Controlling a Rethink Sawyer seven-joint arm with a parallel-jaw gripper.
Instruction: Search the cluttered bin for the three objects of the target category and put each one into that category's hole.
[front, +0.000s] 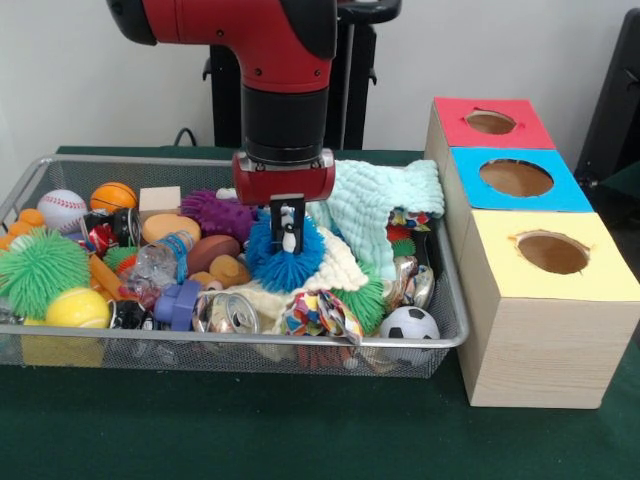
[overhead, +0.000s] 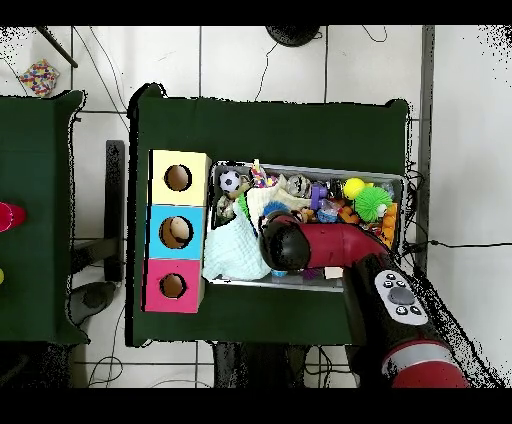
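Note:
The wire mesh bin (front: 240, 341) sits on the green table, full of toys; it also shows in the overhead view (overhead: 300, 167). My gripper (front: 288, 238) hangs straight down over the bin's middle. It is sunk into a blue fuzzy puffball (front: 262, 262) that rests on a cream cloth (front: 338, 268). Its narrow fingers look closed on the ball, with white spots between them. In the overhead view my arm (overhead: 310, 245) hides the gripper. The red-surround hole (front: 490, 122) is the farthest on the wooden box, and shows in the overhead view (overhead: 173, 286). I cannot pick out a monkey plush.
Blue-surround hole (front: 515, 177) and yellow-surround hole (front: 552, 252) sit on the same box. A mint cloth (front: 385, 205) lies over the bin's right. A purple spiky ball (front: 218, 212), green spiky ball (front: 40, 268), soccer ball (front: 408, 323) and can (front: 225, 312) crowd around.

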